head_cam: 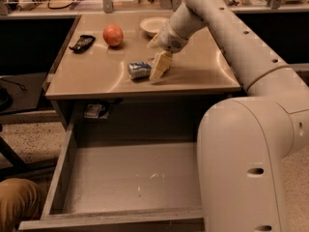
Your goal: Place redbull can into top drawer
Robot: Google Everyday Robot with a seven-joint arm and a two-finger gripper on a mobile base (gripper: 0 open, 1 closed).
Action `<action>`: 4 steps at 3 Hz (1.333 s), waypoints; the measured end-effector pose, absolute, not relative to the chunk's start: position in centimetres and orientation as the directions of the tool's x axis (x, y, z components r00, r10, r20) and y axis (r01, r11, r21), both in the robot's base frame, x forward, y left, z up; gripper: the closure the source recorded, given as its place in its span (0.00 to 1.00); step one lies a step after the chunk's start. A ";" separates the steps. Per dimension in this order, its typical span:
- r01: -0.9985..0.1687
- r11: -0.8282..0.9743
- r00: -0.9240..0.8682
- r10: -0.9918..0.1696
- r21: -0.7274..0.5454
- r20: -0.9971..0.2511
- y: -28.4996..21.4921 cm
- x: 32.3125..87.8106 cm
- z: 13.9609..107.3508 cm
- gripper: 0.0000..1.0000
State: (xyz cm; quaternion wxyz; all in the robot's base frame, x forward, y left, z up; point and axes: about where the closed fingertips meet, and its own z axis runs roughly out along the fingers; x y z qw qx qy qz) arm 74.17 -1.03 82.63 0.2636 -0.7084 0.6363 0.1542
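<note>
The can (139, 70) lies on its side in the middle of the counter (203, 76), so my fingers (160, 66) sit low at its 3 o'clock end; whether they grip it I cannot tell. The drawer (130, 178) stands pulled open at 6 o'clock, ready, I judge, to take it

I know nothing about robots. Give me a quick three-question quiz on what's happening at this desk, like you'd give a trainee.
1. True or false: the redbull can already lies in the top drawer.
2. Where is the gripper? A) at the can's end, over the desk top; B) inside the drawer; C) out of view.
3. Fill in: the top drawer stands ____.
Key: 1 false, the can lies on the desk top; 2 A; 3 open.
</note>
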 end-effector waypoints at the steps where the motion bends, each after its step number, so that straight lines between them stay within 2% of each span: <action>1: -0.983 -0.051 0.143 -0.820 -0.177 -0.554 -1.0 74.2 82.6 0.42; 3: -0.977 -0.055 0.163 -0.818 -0.208 -0.552 -1.0 73.5 83.7 0.89; 4: -0.960 -0.106 0.235 -0.807 -0.259 -0.541 0.5 70.1 86.7 1.00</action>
